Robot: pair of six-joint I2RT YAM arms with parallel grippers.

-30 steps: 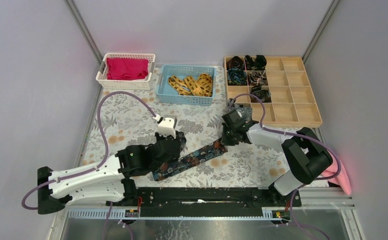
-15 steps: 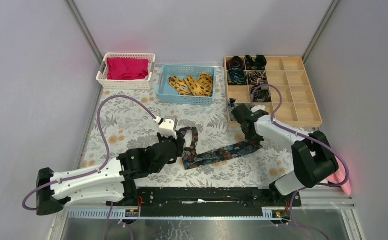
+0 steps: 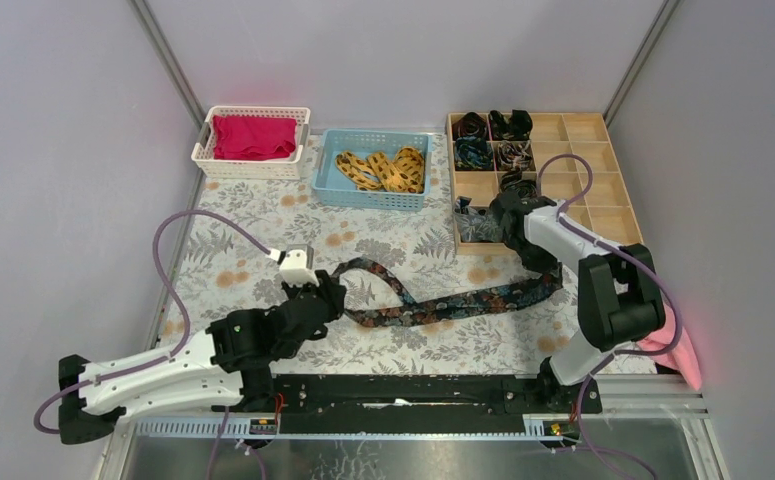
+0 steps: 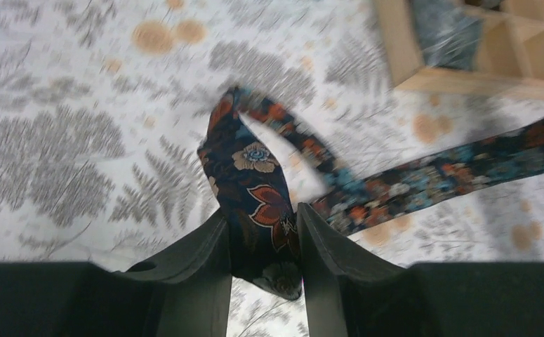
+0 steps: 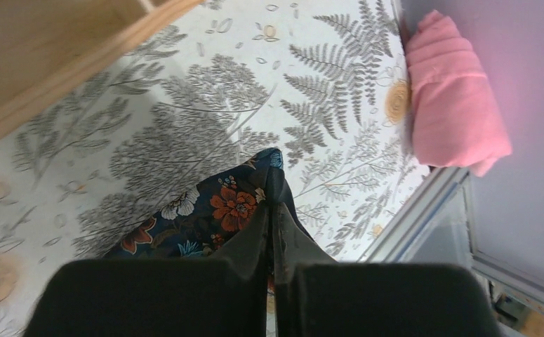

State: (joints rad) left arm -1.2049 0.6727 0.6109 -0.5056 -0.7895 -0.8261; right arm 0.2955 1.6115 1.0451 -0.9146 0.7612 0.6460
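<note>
A dark floral necktie [image 3: 443,305] stretches across the patterned tablecloth between both arms, looping up near its left end [image 3: 378,278]. My left gripper [image 3: 325,298] is opening around the tie's left end; in the left wrist view the navy fabric with an orange flower [image 4: 262,210] is between the fingers [image 4: 206,260]. My right gripper [image 3: 535,262] is shut on the tie's right end, close to the wooden organizer's front edge. The right wrist view shows the tie [image 5: 206,210] clamped between my right gripper [image 5: 272,210] with jaws pressed together.
A wooden compartment organizer [image 3: 573,220] with rolled ties in several cells stands back right. A blue basket [image 3: 328,180] holds yellow ties, a white basket [image 3: 203,155] holds red cloth. A pink cloth [image 3: 678,350] [image 5: 451,105] lies at the table's right edge.
The arms have pulled apart: the left gripper barely moved, the right moved right toward the organizer. The tie, folded short before, is now drawn out long with a loop.
</note>
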